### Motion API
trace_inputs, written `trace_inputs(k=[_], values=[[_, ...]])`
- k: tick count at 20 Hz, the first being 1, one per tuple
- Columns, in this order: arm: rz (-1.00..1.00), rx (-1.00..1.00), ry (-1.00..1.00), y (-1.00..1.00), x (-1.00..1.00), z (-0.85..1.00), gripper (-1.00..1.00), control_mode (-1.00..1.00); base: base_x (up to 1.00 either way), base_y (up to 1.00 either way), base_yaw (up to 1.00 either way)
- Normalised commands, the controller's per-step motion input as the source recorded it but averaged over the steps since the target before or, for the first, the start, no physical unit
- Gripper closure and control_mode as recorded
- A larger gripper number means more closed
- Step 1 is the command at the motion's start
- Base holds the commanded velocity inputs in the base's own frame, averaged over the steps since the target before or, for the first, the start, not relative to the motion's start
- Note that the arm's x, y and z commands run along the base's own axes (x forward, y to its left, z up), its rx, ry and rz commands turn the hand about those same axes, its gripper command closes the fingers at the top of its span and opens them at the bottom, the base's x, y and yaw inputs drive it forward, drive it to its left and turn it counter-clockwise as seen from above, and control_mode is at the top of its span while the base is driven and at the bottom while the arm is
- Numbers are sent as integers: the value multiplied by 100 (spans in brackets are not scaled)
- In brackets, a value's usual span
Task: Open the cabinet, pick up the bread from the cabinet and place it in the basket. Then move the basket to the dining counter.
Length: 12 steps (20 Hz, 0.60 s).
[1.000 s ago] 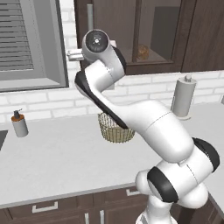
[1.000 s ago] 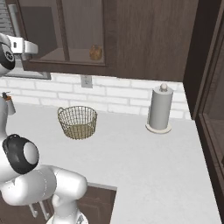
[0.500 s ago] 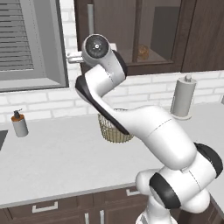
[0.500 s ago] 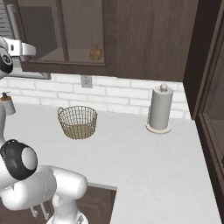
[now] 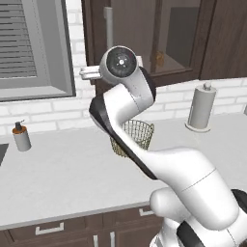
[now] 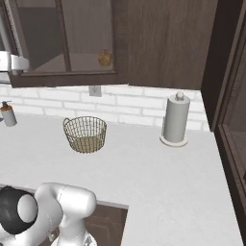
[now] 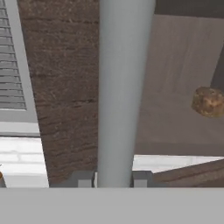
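Up at the cabinet [image 5: 226, 38], right on the grey handle [image 7: 124, 87]: gripper [image 7: 114, 179] now sits a shade lower on the bar than a second ago, with the elbow swung out and down below the cabinet. Straddles the handle, one fingertip [image 7: 83, 178] hard by each side of it. Can't tell whether clamping or merely flanking. Door has just started to swing open, and nothing else shifted under the cabinet, so reads as the pull itself, not a settling of the grasp. Means the opening is the step in hand, with everything after it still to come.

Bread [image 7: 209, 101] lies inside the cabinet, behind the glass, on the shelf, off to one side of the handle. Untouched.

Basket [image 6: 85, 139] stands below the cabinet on the worktop [image 5: 62, 178], no bread in it.

Quick count: one bread, one basket, one handle between the fingers, two fingertips. Below the cabinet too, one paper-towel roll [image 5: 200, 106] on its stand, well to one side of the basket, and one soap bottle [image 5: 20, 137] well out to the other.
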Motion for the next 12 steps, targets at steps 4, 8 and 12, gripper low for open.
trace_inputs(k=[4,8,12], values=[[0,0,0,-26,-100,5,100,-100,0,0,0],[0,0,0,-51,-100,11,100,-100,0,0,0],[0,0,2,-48,-100,10,-100,-100,0,0,0]])
